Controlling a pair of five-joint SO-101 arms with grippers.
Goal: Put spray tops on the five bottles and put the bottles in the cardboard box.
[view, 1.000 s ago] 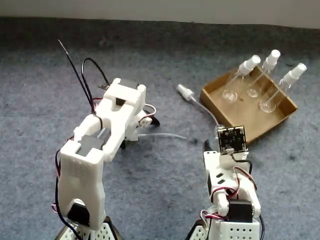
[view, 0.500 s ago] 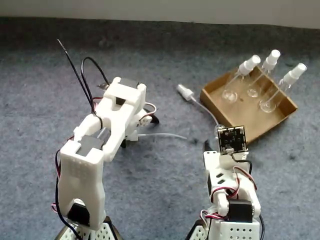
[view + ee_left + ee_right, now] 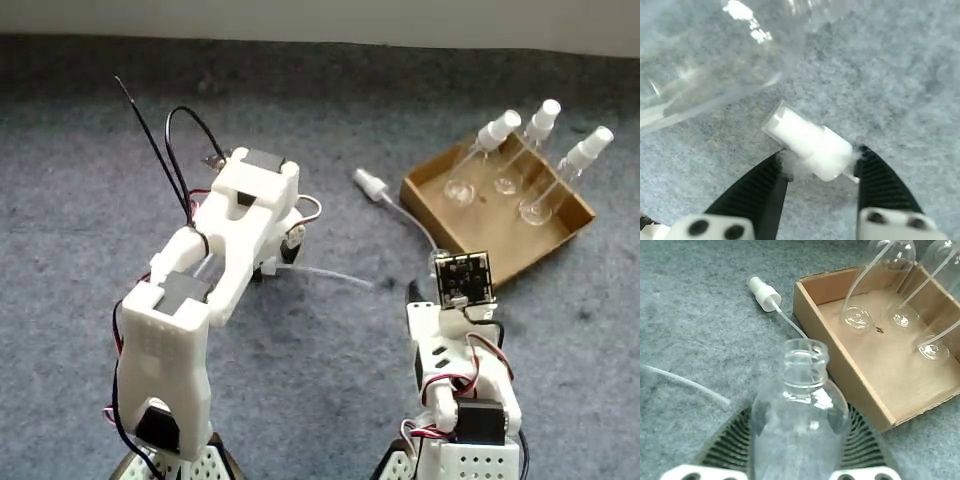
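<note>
— White plastic in the left gripper (image 3: 821,160): what is it closing on?

— A spray top (image 3: 805,140), not yet gripped, between closing jaws, over the carpet (image 3: 100,150). Its thin tube (image 3: 320,272) trails sideways toward the right arm (image 3: 460,380), I think so the free end can be steered into a neck.

— And the right gripper (image 3: 799,432)?

— Closed round the belly of an open bottle (image 3: 800,390). Gripping low leaves the mouth bare and pointing away from the wrist, toward the box (image 3: 875,370). That looks like the reason for the hold.

— How far along is the job?

— Three capped bottles (image 3: 525,150) sit in the box. The held one has no top yet, so I judge two are left to do.

— Anything in the way?

— A loose top (image 3: 370,184) lies on the carpet just beside the box's wall, and its own tube runs between that wall and the held bottle. A clumsy swing could drag it. A spare bottle (image 3: 715,55), blurred, lies near the spray top; whether they touch I cannot tell. The tube looks limp and the mouth narrow, so lining them up seems the hard part.
</note>
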